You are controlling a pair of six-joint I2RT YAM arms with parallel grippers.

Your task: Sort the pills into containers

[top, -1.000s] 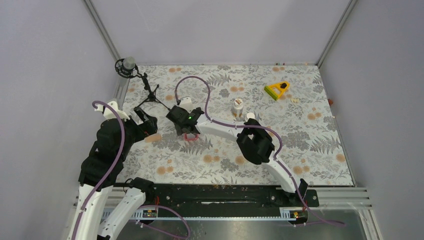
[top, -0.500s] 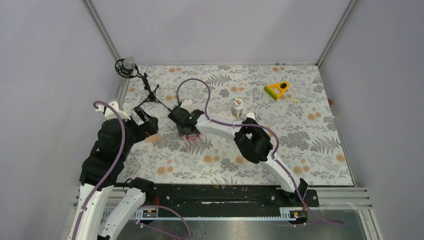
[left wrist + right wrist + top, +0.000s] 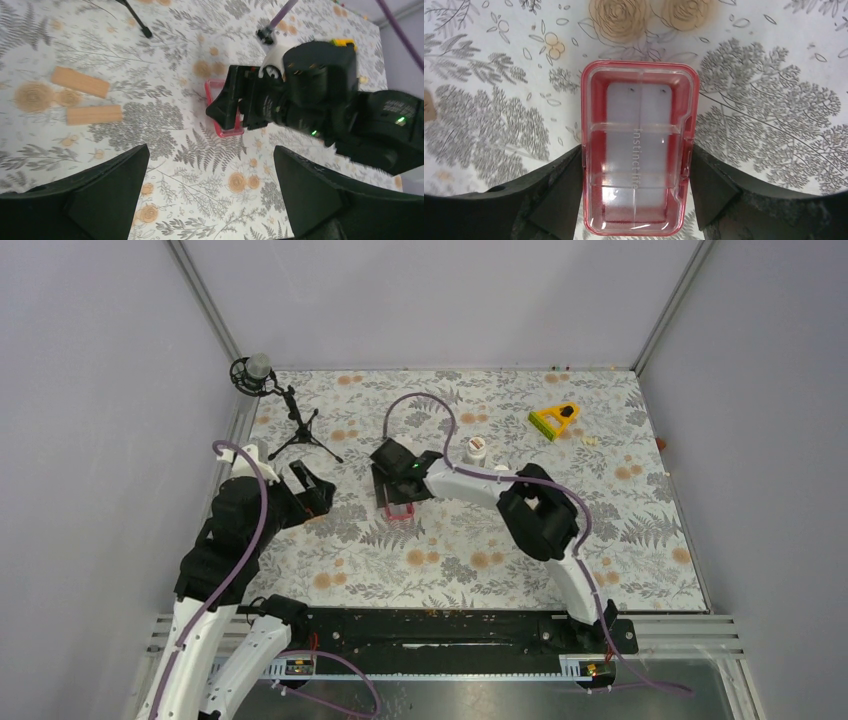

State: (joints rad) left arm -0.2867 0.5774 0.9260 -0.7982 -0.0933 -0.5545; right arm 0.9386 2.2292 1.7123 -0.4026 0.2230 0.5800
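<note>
The red-pink pill tray lies on the flowered cloth with its clear compartments facing up and no grains visible inside. My right gripper is shut on it, one finger pressed on each long side. From above, the tray pokes out below the right gripper at table centre. My left gripper is open and empty, hovering left of the tray; from above it is apart from it. Tiny pale grains, perhaps pills, lie near the far right.
A white round bottle stands just right of the right wrist. A yellow wedge tool lies at the back right. A small tripod with a microphone stands at the back left. Two tan oblong blocks lie left of the tray.
My right gripper has moved a little to the right, turned slightly and closed on the tray. My left arm has shifted right toward the centre, still open.
</note>
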